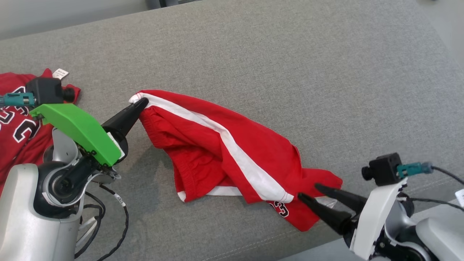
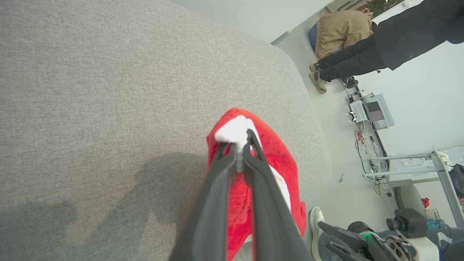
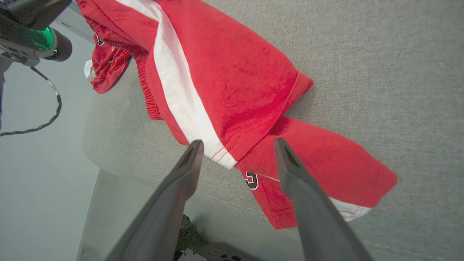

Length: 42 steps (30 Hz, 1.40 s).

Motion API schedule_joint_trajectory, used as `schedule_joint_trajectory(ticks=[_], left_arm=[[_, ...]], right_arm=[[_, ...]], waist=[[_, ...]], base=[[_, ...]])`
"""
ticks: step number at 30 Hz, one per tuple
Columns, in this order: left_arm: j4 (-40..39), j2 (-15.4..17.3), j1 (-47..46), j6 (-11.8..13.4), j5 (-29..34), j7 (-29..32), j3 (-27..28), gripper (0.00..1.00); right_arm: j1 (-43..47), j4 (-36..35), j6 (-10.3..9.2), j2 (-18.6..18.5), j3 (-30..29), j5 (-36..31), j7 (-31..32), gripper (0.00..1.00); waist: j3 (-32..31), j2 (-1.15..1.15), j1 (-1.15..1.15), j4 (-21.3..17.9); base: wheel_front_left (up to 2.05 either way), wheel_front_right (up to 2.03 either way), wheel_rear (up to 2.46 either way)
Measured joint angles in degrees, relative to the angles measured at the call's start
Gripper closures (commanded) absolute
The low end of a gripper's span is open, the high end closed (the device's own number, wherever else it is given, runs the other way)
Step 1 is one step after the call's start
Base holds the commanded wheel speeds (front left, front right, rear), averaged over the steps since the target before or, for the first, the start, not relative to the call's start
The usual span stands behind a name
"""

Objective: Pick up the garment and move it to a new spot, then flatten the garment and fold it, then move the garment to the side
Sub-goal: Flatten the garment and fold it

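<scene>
Garment (image 1: 232, 145) lies with corner in left gripper (image 1: 142, 102).

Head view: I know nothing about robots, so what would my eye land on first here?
The bright red shorts with a white stripe, sprawled crumpled across the grey cushion. The left gripper under its vivid green cover pinches their white-edged corner, while the right gripper stands open at the opposite leg hem. Another red garment lies at the far left.

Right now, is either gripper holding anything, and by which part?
The left gripper pinches the red shorts at a white-trimmed corner; right gripper is open, holding nothing.
</scene>
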Motion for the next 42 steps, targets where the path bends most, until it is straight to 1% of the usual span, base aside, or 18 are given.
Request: schedule_joint_trajectory(ticks=[3,11,12,14,15,18,22,24,27,30,31,33,37,41,42], left_arm=[[-0.4,-0.4,0.4,0.0,0.2,0.3,0.3,1.0],[-1.3,-1.0,0.6,0.0,0.8,1.6,0.7,1.0],[-1.4,-1.1,0.6,0.0,0.9,1.7,0.7,1.0],[-1.5,-1.3,0.6,0.0,1.4,1.9,0.7,1.0],[-1.5,-1.4,0.6,0.0,1.7,2.2,0.7,1.0],[-1.7,-1.7,0.6,0.0,2.5,2.5,0.8,1.0],[-1.9,-2.6,0.6,0.0,2.7,2.8,0.8,1.0],[-2.2,-2.9,0.6,0.0,2.8,3.3,0.8,1.0],[-2.3,-3.0,0.6,0.0,3.3,3.3,1.2,1.0],[-2.6,-3.4,0.7,0.0,3.5,3.8,1.6,1.0],[-2.6,-3.5,0.7,0.0,3.6,3.8,1.7,1.0],[-2.8,-4.2,0.7,0.0,3.7,4.3,1.9,1.0],[-2.8,-4.4,0.8,0.0,4.1,4.8,2.4,1.0],[-3.0,-4.8,0.8,0.0,4.3,5.3,2.7,1.0],[-3.0,-4.9,0.8,0.0,4.5,5.3,2.8,1.0]], right_arm=[[2.0,0.1,0.35,0.6,1.9,-1.0,-0.4,0.0],[3.8,1.9,0.33,1.4,3.4,-4.2,-2.8,0.0],[3.8,2.2,0.33,1.6,3.6,-4.6,-3.1,0.04],[3.8,2.8,0.33,2.5,3.6,-5.1,-4.0,0.07],[3.8,3.1,0.33,3.1,3.7,-5.1,-4.4,0.11],[3.7,3.7,0.36,4.6,4.2,-5.5,-5.6,0.3],[3.6,4.4,0.58,5.8,5.2,-6.2,-6.4,0.31],[3.4,4.8,0.92,6.3,5.4,-6.6,-7.1,0.29],[2.4,5.2,0.93,6.7,5.4,-7.4,-8.1,0.28],[1.5,5.8,1.11,7.2,5.7,-8.4,-8.4,0.18],[1.3,6.0,1.27,7.4,5.9,-8.9,-8.9,0.18],[1.1,6.8,1.51,8.0,6.4,-9.3,-9.4,0.14],[0.5,7.8,1.51,8.7,6.6,-9.8,-10.1,0.18],[-0.2,8.8,1.63,9.5,6.7,-10.2,-10.8,0.31],[-0.4,9.0,1.69,9.7,6.8,-10.2,-11.0,0.36]], waist=[[0.2,0.0,0.0,-0.2],[0.6,0.0,0.0,-0.6],[0.6,0.0,0.0,-0.6],[0.7,0.0,0.0,-0.6],[0.7,0.0,0.0,-0.6],[0.8,0.0,0.0,-0.5],[0.7,0.0,0.0,-0.3],[0.6,0.0,0.0,-0.2],[0.5,0.0,0.0,0.1],[0.4,0.0,0.0,0.2],[0.4,0.0,0.0,0.3],[0.4,0.0,0.0,0.4],[0.5,0.0,0.0,0.5],[0.4,0.0,0.0,0.6],[0.4,0.0,0.0,0.6]], base=[[0.0,0.0,0.0],[0.0,0.0,0.0],[0.0,0.0,0.0],[0.0,0.0,0.0],[0.0,0.0,0.0],[0.0,0.0,0.0],[0.0,0.0,0.0],[0.0,0.0,0.0],[0.0,0.0,0.0],[0.0,0.0,0.0],[0.0,0.0,0.0],[0.0,0.0,0.0],[0.0,0.0,0.0],[0.0,0.0,0.0],[0.0,0.0,0.0]])
